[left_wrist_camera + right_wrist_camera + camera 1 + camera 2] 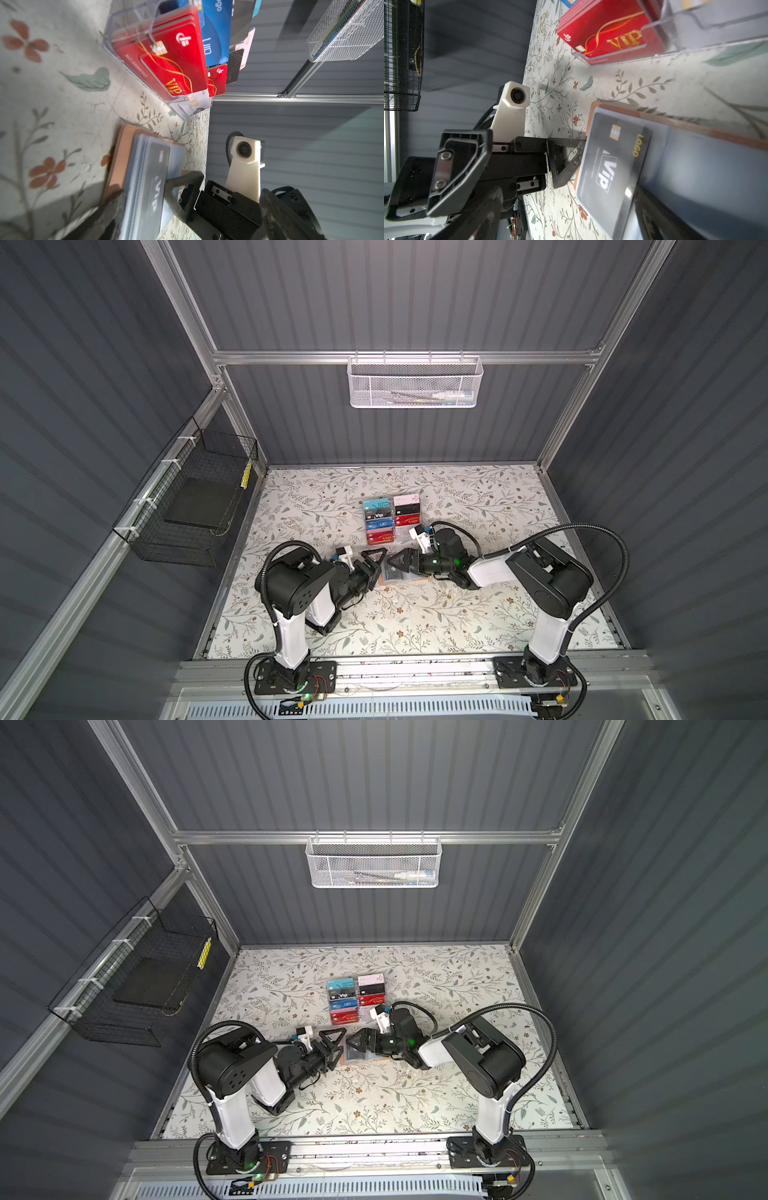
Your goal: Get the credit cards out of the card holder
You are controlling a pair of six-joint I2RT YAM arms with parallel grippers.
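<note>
At bench (457,614) centre, the card holder (401,577) lies flat, a black credit card (610,166) on its top page. The left tool (376,568) at 9 o'clock and right tool (392,566) at 3 o'clock are spread; clear rack (708,22) at 12 o'clock.

Top views: slim tan-peach leather-like card holder (405,578) hidden mostly under right gripper (392,563); I only get a grey page corner & tan edge, card print too small to read. L wrist cam: holder (118,166) blurred, cut off by frame edge; can't tell if pockets under the black VIP credit card (155,176) hold more. R wrist cam: that card (608,162) has a corner behind a blurred black finger (660,214); clear acrylic tiered rack (695,27) cropped by frame edge. Contents of white mesh basket (415,383): unreadable.
</note>
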